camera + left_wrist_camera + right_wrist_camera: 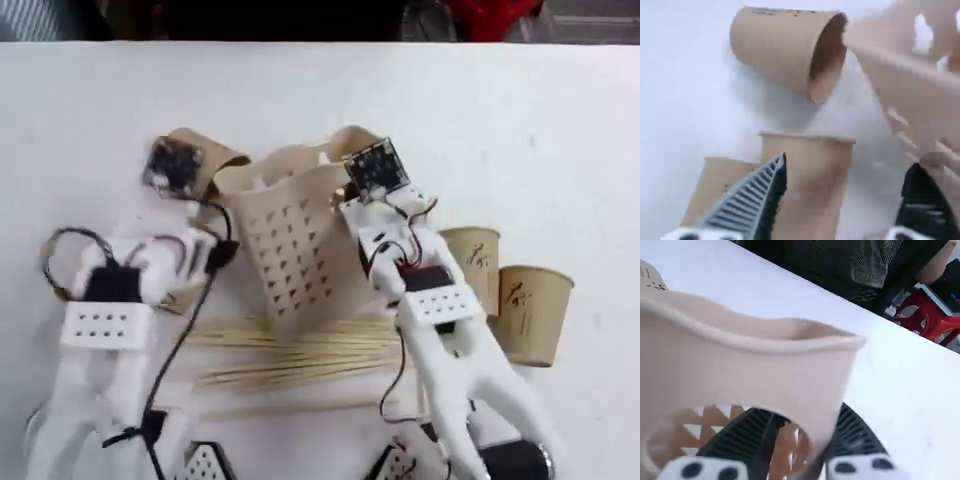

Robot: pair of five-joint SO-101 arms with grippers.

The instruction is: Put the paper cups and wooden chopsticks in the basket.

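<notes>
Crushable paper cup [812,175] beside the basket [290,240].
Your right fingers [855,432] clamp the basket wall; the spread left fingers [752,195] should pinch the cup rim gently.

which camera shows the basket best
High view: the whole basket shows between the arms. Right wrist view has its rim close up, clamped by the right gripper; left wrist view catches one side.

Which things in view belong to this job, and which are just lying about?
Job:
basket
paper cups, on both sides of the basket
wooden chopsticks

Lying about:
red stool beyond the table
black mesh chair
</notes>
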